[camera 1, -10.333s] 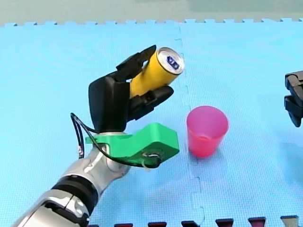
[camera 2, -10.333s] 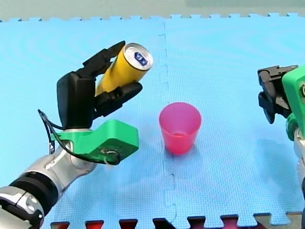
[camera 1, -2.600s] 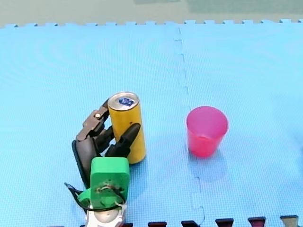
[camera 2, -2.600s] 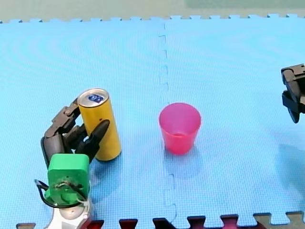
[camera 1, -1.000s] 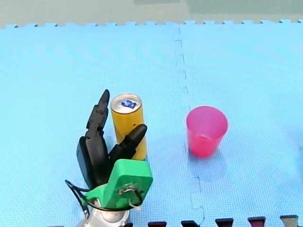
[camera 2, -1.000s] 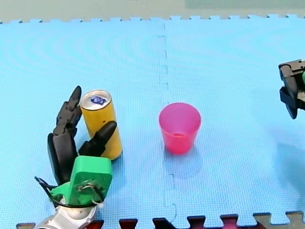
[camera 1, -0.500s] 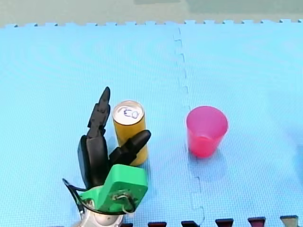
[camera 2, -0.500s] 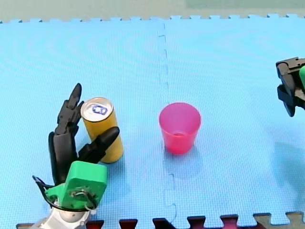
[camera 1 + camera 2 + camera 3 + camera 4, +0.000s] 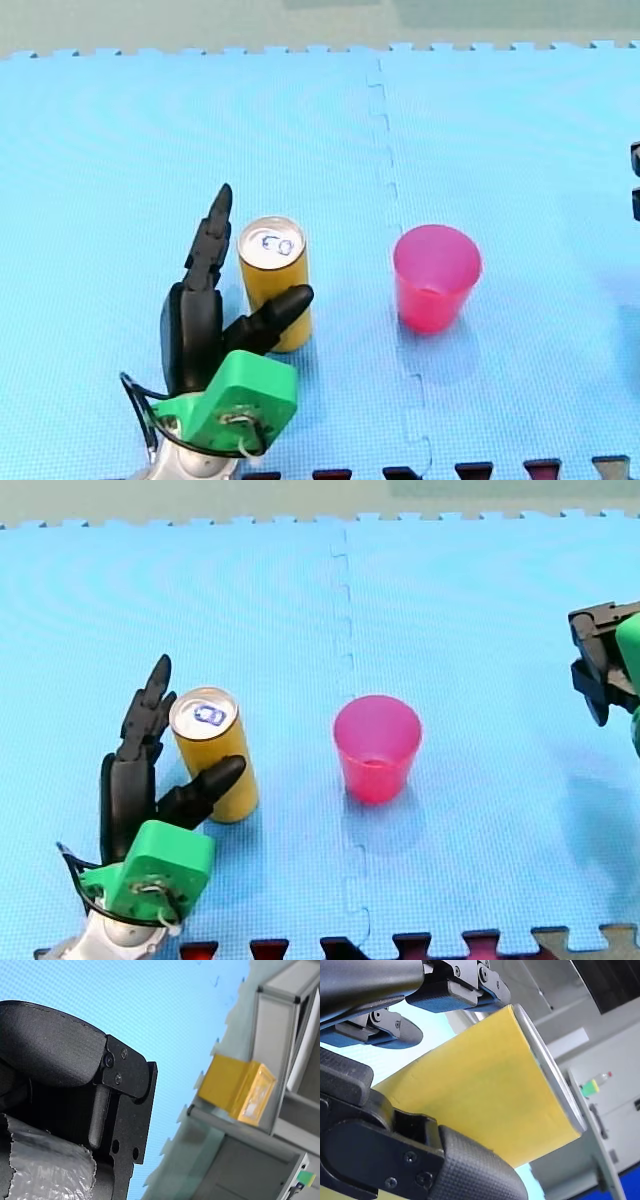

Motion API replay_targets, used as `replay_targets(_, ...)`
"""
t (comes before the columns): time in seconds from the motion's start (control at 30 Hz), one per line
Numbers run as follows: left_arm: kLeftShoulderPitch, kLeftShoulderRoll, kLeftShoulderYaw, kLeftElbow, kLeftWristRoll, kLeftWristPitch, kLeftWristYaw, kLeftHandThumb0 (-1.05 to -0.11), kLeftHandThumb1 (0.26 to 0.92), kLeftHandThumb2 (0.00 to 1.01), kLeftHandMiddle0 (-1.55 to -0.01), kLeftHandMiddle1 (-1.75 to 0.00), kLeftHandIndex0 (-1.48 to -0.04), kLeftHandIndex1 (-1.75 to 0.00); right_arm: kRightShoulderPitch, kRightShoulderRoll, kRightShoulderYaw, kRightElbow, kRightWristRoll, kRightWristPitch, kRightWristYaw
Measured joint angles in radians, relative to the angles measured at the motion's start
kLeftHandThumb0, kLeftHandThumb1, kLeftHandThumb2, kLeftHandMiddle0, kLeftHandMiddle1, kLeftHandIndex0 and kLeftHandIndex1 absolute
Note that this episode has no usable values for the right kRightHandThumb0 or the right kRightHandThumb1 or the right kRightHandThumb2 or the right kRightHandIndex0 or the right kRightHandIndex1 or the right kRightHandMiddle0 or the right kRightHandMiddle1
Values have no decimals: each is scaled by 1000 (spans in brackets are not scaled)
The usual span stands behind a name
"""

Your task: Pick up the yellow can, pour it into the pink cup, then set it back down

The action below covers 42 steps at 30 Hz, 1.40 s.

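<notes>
The yellow can (image 9: 215, 765) stands upright on the blue mat, left of the pink cup (image 9: 377, 748), which is also upright. My left hand (image 9: 175, 750) comes in from the near left edge and is open around the can, long fingers (image 9: 140, 730) on its left side and thumb (image 9: 205, 783) at its front. Whether the thumb touches the can I cannot tell. In the second wrist view the can (image 9: 485, 1100) lies between blue-padded fingers (image 9: 395, 1030) and the thumb (image 9: 445, 1160). My right hand (image 9: 598, 665) hangs at the right edge, holding nothing.
A jigsaw seam (image 9: 348, 630) crosses the blue foam mat from far to near, passing just left of the cup. Red and black edge pieces (image 9: 400, 945) line the near border. In the first wrist view a yellow box (image 9: 235, 1087) sits on a metal frame beyond the mat's edge.
My left hand has come down, set the can on the mat and opened. The can stands where it was set. The right hand has crept slightly outward toward the right edge.
</notes>
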Motion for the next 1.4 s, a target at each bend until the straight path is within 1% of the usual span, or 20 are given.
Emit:
replay_targets(0.1,18,-3,19,-6,-35,-37,-54,-1048,919,69,-383,0,-215,0,0,1,-2,3,1,1,2)
replay_targets(0.2,33,-4,33,-7,-53,-54,-83,-1048,912,50,-388,-4,-216,-2,0,1,-5,6,2,5,4)
replay_targets(0.3,41,-4,44,-10,-61,-65,-98,-1048,910,40,-390,-5,-220,-3,-1,1,-6,9,2,9,8)
replay_targets(0.47,63,-3,55,-18,-61,-89,-110,-1048,908,28,-401,-9,-221,-3,-2,2,-7,9,2,9,12)
replay_targets(0.53,68,-3,58,-20,-57,-91,-106,-1048,894,17,-403,-10,-220,-2,-2,2,-8,9,2,9,12)
replay_targets(0.87,77,2,52,-12,-13,-95,-58,-1048,875,2,-406,-8,-221,-2,-6,5,-8,10,1,9,15)
replay_targets(1.13,79,12,49,-11,-3,-98,-48,-1048,860,0,-411,-9,-224,-3,-6,5,-10,10,1,9,17)
replay_targets(1.2,79,16,49,-9,-2,-98,-48,-1048,855,0,-412,-9,-226,-3,-8,8,-9,10,0,9,13)
replay_targets(1.4,73,31,50,-2,-2,-100,-47,-1048,837,0,-415,-8,-230,-4,-11,20,-5,10,-4,12,-2)
